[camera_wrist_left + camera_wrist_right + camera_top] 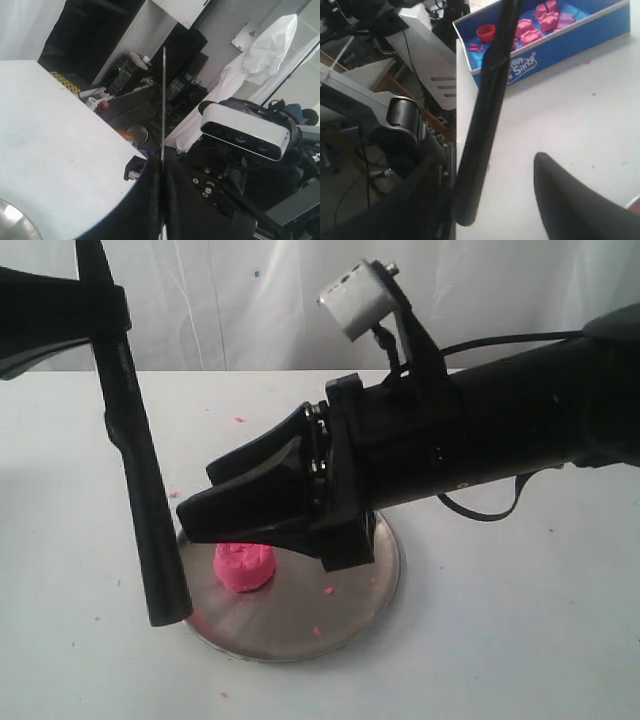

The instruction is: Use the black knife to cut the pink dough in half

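The pink dough (pixel 243 566) is a squat lump on the round steel plate (pixel 340 610). My left gripper (pixel 100 310) is at the upper left, shut on the blade of the black knife (pixel 140 490). The knife hangs handle down, its butt just left of the plate. In the left wrist view the blade (pixel 163 100) shows edge-on, pinched between the fingers of that gripper (pixel 162 160). My right gripper (pixel 205 495) is open above the dough and points left at the handle. In the right wrist view the handle (pixel 482 120) stands between the spread fingers (pixel 570 200) of the right gripper (pixel 495 200), untouched on that side.
Pink crumbs (pixel 327 591) lie scattered on the plate and the white table (pixel 500 640). A blue box (pixel 555 45) of pink shapes stands at the table's left side. The right arm (pixel 500 430) reaches across above the plate. A sliver of the plate (pixel 10 225) shows in the left wrist view.
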Tool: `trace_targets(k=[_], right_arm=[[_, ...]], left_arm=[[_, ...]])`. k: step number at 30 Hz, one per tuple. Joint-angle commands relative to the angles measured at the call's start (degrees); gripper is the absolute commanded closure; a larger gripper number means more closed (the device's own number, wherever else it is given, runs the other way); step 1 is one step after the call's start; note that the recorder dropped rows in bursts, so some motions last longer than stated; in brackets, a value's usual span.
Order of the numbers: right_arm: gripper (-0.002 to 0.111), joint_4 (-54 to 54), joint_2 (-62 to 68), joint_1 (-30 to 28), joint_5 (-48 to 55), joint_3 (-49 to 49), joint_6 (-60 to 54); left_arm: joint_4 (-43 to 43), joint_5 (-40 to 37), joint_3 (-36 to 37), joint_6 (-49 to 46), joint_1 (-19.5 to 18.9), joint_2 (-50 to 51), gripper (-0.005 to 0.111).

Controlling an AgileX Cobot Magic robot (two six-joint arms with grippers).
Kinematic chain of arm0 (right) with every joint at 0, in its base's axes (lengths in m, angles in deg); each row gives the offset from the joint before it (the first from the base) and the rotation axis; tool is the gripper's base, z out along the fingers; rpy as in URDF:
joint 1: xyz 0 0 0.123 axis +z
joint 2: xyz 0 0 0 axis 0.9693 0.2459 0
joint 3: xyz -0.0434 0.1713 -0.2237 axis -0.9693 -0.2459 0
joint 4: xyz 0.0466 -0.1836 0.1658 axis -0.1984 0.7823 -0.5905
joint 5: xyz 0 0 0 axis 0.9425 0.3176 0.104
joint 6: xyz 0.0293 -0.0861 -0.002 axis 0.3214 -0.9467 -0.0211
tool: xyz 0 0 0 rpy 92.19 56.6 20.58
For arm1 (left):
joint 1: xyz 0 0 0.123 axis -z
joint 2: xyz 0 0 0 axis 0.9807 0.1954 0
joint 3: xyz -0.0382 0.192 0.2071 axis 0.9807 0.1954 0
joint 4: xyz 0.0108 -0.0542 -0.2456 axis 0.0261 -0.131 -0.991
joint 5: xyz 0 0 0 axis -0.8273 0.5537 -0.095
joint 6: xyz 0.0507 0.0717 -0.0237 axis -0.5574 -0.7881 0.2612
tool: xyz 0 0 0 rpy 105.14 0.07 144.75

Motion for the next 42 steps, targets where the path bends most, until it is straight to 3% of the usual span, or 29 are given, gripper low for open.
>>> trace_targets(k=[1,11,20,27,42], right_arm=[[0.055,-6.2,0.3,-0.3,5.3,-0.2,-5.0],[0.055,-9.9,1.3,-0.3,5.2,-0.2,-5.9],[0.055,-11.9,4.9,-0.3,5.9,-0.2,-5.9],[0.064,-12.4,4.9,-0.3,5.5,-0.2,-5.9],[0.061,-9.5,4.9,-0.3,7.5,-0.2,-2.8]], left_arm=[[-3.3,-4.5,-0.4,-0.4,-0.1,-0.2,0.107],[-7.1,-5.7,-0.4,0.1,-0.1,-0.2,0.107],[-6.8,-5.7,-0.4,-0.3,4.0,-0.2,0.107],[-5.5,-5.7,-0.4,-0.3,4.0,-0.2,0.107],[-8.1,-5.7,-0.4,-0.5,4.0,-0.2,0.107]])
